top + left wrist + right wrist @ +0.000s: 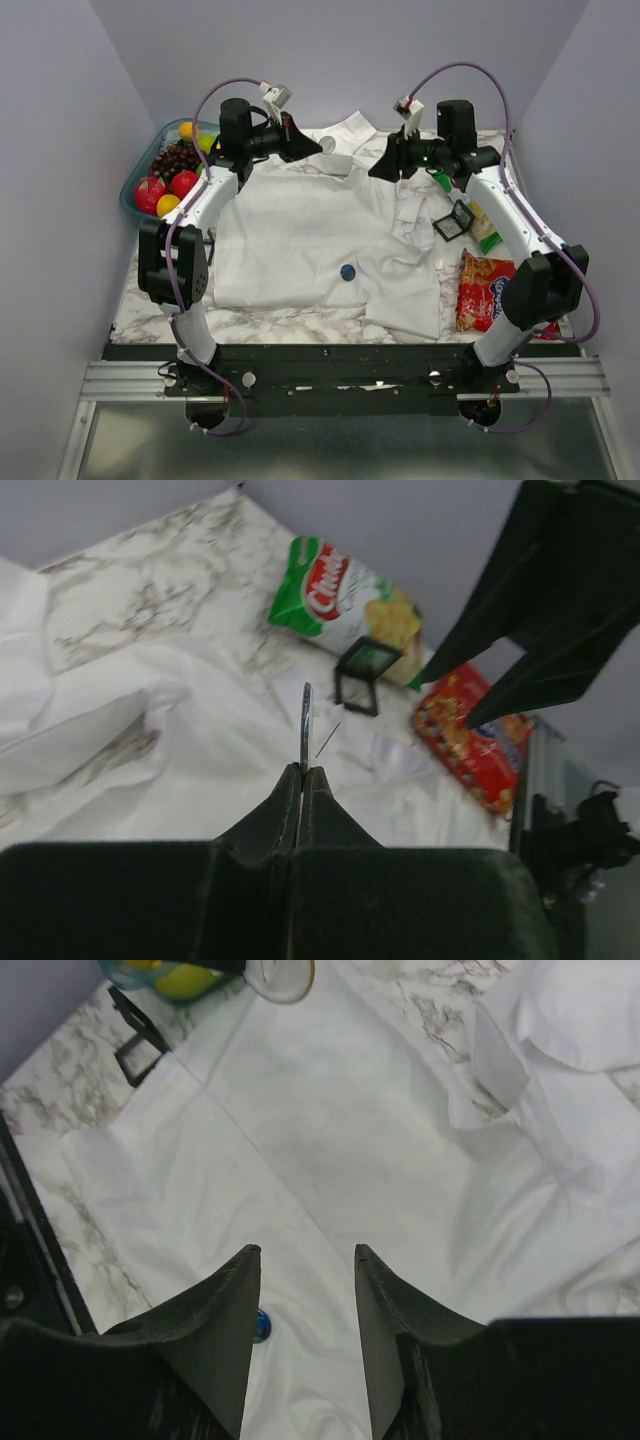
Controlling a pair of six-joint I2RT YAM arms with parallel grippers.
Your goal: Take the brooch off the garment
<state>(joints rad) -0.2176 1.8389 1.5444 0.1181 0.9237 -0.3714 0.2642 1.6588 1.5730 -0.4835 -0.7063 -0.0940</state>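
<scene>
The white shirt [300, 230] lies spread on the marble table; it also shows in the left wrist view [180, 730] and the right wrist view [330, 1110]. The dark-blue brooch [347, 271] sits on its lower front, far from both grippers. In the right wrist view the brooch [262, 1326] peeks out beside my left finger. My right gripper [377, 170] [307, 1250] is open and empty above the shirt's chest. My left gripper [312, 141] [303, 770] is shut on a thin pale round disc [327, 145] [306, 720] [281, 977] near the collar, held above the cloth.
A bowl of fruit [135, 195] stands at the back left. At the right lie a small black square frame [455, 222] [365, 675], a green chip bag [485, 228] [350, 600] and a red snack pack [482, 290] [475, 740]. Another black frame [135, 1035] lies near the bowl.
</scene>
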